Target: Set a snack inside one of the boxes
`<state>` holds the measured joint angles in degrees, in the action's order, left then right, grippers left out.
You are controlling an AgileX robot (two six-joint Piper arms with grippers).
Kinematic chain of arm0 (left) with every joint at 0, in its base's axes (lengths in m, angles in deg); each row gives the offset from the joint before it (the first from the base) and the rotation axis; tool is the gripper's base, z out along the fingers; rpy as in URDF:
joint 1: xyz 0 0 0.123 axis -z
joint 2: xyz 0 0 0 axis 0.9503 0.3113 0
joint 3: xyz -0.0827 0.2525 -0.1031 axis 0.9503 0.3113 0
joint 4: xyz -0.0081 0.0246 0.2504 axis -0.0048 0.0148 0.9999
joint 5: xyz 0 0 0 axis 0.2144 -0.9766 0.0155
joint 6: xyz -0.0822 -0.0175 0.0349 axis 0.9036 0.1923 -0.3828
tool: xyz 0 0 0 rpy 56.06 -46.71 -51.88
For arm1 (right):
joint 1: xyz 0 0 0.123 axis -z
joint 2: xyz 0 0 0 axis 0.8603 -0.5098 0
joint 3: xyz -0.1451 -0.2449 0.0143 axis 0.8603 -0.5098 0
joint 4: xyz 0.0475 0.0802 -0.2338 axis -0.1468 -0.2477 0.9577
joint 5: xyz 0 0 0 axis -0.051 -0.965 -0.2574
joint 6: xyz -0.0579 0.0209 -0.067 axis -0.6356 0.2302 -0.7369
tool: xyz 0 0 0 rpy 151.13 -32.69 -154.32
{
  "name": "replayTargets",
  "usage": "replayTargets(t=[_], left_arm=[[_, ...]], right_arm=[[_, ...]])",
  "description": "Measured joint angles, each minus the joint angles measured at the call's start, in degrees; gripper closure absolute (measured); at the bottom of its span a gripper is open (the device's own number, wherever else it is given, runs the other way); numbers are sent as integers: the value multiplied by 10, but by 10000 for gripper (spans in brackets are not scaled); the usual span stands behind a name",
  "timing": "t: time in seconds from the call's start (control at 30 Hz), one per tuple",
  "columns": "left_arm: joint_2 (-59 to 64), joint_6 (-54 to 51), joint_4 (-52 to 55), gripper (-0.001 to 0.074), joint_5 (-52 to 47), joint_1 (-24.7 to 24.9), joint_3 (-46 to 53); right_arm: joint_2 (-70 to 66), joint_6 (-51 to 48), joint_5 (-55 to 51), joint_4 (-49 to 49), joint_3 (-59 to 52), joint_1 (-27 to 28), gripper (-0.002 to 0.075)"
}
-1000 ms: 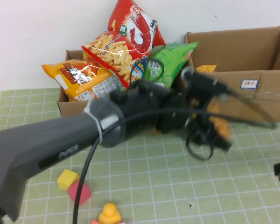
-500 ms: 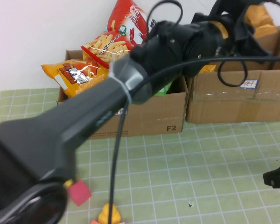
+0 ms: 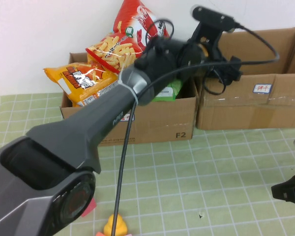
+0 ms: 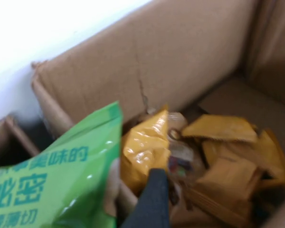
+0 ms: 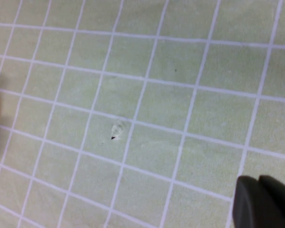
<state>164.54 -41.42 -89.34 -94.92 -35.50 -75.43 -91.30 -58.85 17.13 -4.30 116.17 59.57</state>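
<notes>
Both grippers: left gripper (image 3: 221,64) over right box (image 3: 265,105); right gripper (image 3: 291,189) low, tableside.

Left box (image 3: 152,123): brown cardboard, open top, on my checked surface, crammed with upright snack bags.
Right box (image 3: 265,103): larger brown carton touching its right side, open, white label on the near wall.
Yellow snack (image 4: 145,152): crinkled packet inside the right box at its left wall, among other orange-yellow packets (image 4: 228,156).
</notes>
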Motion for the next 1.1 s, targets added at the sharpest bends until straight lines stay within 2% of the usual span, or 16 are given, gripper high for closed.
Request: replayTargets(t=[0.07, 0.1, 0.27, 0.3, 0.37, 0.53, 0.77, 1.1], left_arm=[[-9, -22, 0, 126, -46, 4, -19], [-16, -34, 1, 177, -73, 7, -31], [-63, -59, 45, 559, -209, 15, -93], [-75, -63, 56, 619, -240, 15, -105], [-98, -71, 77, 682, -301, 15, -127], [-175, -106, 100, 729, -431, 15, -145], [-322, -117, 147, 735, -451, 15, -85], [-612, -88, 223, 735, -452, 15, 178]], right_arm=[[0, 0, -2, 0, 1, 0, 728], [0, 0, -3, 0, 2, 0, 728], [19, 30, -28, 26, 27, 0, 728], [26, 41, -34, 38, 31, 0, 728], [51, 78, -52, 81, 44, 0, 728], [120, 170, -116, 178, 76, 0, 728], [265, 289, -175, 308, 113, 0, 728], [499, 311, -255, 410, 127, 0, 728]])
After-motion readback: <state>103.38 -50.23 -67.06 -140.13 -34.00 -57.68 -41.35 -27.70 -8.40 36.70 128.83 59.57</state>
